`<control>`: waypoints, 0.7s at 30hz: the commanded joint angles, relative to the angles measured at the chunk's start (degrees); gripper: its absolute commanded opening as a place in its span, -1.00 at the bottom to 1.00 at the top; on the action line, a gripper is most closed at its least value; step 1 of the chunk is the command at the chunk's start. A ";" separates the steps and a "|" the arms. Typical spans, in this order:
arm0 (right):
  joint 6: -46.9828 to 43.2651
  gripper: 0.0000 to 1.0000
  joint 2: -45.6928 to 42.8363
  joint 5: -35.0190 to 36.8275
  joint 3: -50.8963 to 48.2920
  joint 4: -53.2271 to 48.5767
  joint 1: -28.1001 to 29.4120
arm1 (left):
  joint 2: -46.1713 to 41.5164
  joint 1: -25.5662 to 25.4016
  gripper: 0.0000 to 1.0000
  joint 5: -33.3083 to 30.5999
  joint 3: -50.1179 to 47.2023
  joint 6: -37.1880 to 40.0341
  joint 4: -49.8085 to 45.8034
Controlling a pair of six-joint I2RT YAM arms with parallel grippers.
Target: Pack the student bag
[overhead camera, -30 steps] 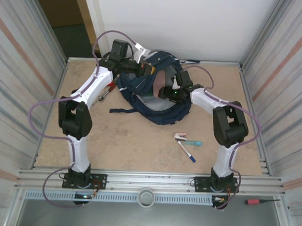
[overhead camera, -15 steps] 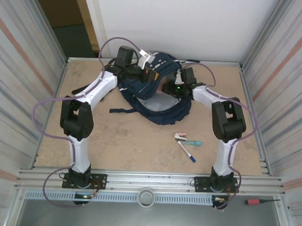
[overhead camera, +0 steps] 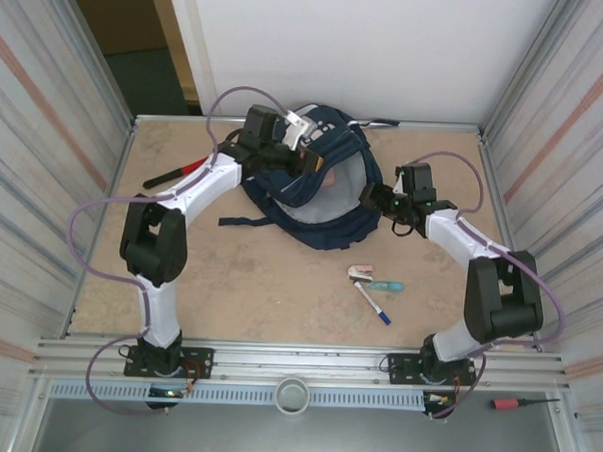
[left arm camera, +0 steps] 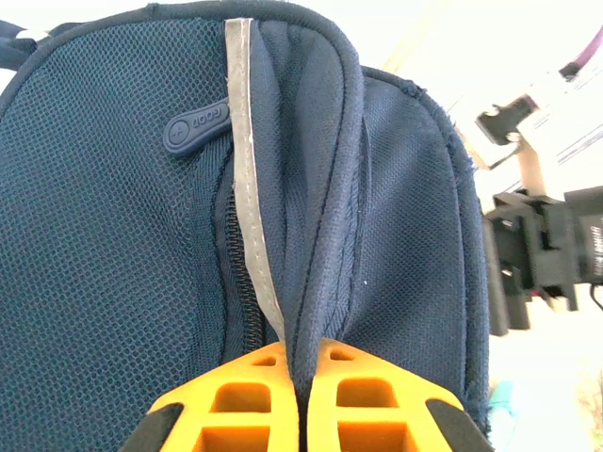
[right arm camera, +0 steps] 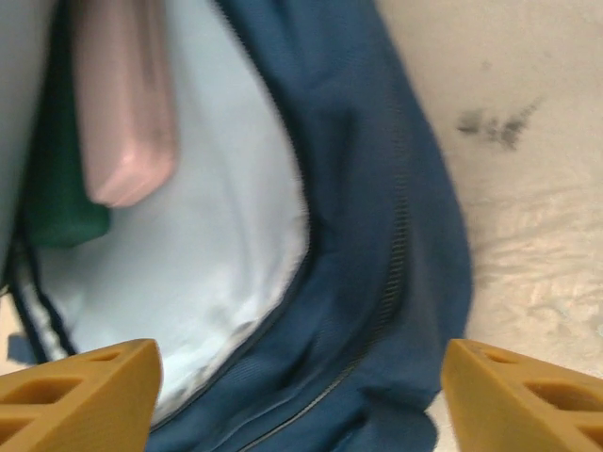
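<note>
We find the student bag lying on the table with its main compartment gaping, and we give every position from it. The left gripper sits over the middle of the bag, at the flap's edge. Its jaws are pressed together on a fold of navy fabric beside the zip, holding the mouth up. The change is on the other side: the right gripper, over the bag's opening a second ago, has drawn back to just beside the bag's right edge. Its fingers are spread wide and carry nothing. Inside the bag, a pink item rests against a green item on the pale lining. We judge one deposit complete. The loose pens on the bag's near side remain on the table.
</note>
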 commanded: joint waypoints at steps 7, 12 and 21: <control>0.45 -0.56 10.82 -4.77 11.01 0.58 -7.00 | -3.64 -7.13 -1.00 -9.42 -1.46 -6.16 5.33; 0.99 -0.72 19.64 -9.08 24.23 -1.30 -9.88 | 2.79 -9.90 -0.96 -10.93 4.84 -7.96 7.88; -3.11 -0.34 17.19 -5.82 26.99 -9.31 -12.91 | -3.41 -9.37 -0.05 -14.17 2.81 11.89 -1.52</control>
